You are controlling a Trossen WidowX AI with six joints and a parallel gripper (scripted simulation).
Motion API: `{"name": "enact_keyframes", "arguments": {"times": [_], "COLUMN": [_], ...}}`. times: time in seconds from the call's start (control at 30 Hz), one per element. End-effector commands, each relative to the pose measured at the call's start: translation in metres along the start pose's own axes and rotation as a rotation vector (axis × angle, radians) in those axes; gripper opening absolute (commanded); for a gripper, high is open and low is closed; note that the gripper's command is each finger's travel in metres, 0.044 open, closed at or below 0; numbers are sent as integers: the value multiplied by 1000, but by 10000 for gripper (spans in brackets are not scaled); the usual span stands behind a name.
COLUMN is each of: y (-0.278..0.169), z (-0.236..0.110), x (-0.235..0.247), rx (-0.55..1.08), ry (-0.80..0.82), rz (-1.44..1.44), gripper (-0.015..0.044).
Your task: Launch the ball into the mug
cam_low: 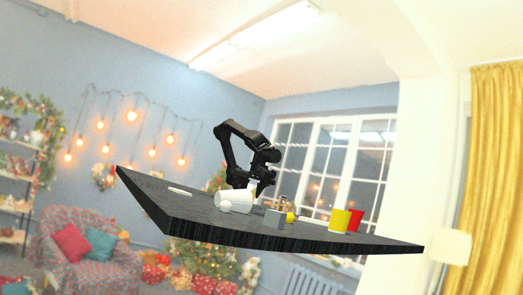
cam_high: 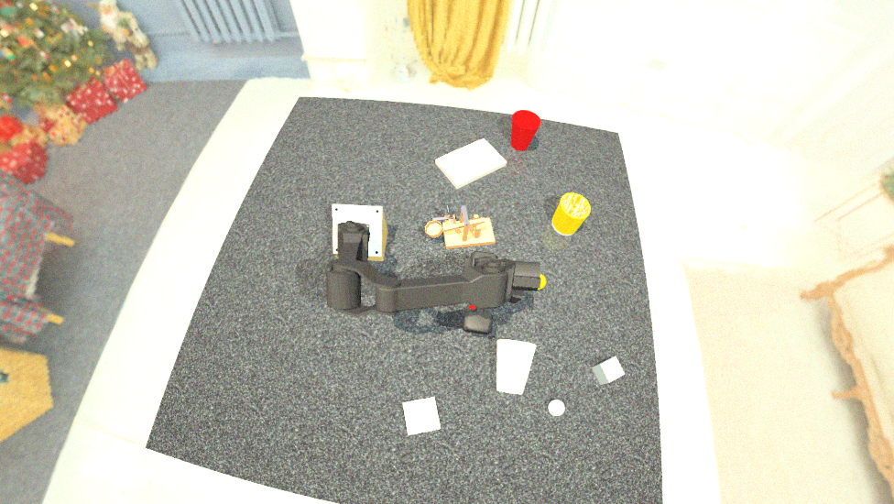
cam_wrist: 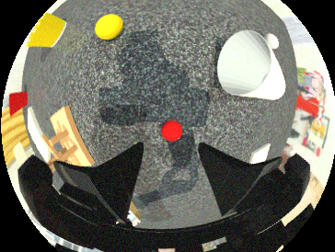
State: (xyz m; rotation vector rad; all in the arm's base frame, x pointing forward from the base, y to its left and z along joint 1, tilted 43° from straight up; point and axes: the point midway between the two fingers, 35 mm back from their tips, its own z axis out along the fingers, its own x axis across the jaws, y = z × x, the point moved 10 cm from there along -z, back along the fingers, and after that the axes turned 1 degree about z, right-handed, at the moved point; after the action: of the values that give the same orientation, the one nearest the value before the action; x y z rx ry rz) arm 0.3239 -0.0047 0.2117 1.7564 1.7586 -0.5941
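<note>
A small red ball [cam_high: 472, 307] [cam_wrist: 171, 131] lies on the dark table [cam_high: 262, 350], and my gripper [cam_high: 478, 322] [cam_low: 260, 188] [cam_wrist: 171, 145] hangs above it, open and empty, with the ball just ahead of the fingertips in the wrist view. The wooden catapult [cam_high: 462, 229] [cam_low: 279, 203] [cam_wrist: 62, 137] stands behind the arm, its spoon pointing left. The yellow mug [cam_high: 570, 213] [cam_low: 339, 220] [cam_wrist: 47, 28] stands upright to the right of the catapult. A yellow ball [cam_high: 541, 281] [cam_low: 289, 217] [cam_wrist: 109, 26] lies beside my wrist, partly hidden by it in the top view.
A red cup [cam_high: 524, 129] [cam_low: 355, 219] and a flat white box [cam_high: 470, 161] stand at the back. A white cup [cam_high: 515, 366] [cam_low: 236, 200] [cam_wrist: 248, 71] lies on its side in front, near a white ball [cam_high: 556, 407] [cam_low: 225, 206], a grey cube [cam_high: 607, 370] [cam_low: 274, 218] and a white tile [cam_high: 420, 415].
</note>
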Motion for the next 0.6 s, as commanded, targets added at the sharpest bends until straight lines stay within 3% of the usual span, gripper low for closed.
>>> {"name": "enact_keyframes", "arguments": {"times": [0.0,0.57], "y": [-3,-2], "z": [3,34], "x": [-4,-3], "rx": [1,0], "ry": [-9,-10], "rz": [-3,-3], "gripper": [300,300]}}
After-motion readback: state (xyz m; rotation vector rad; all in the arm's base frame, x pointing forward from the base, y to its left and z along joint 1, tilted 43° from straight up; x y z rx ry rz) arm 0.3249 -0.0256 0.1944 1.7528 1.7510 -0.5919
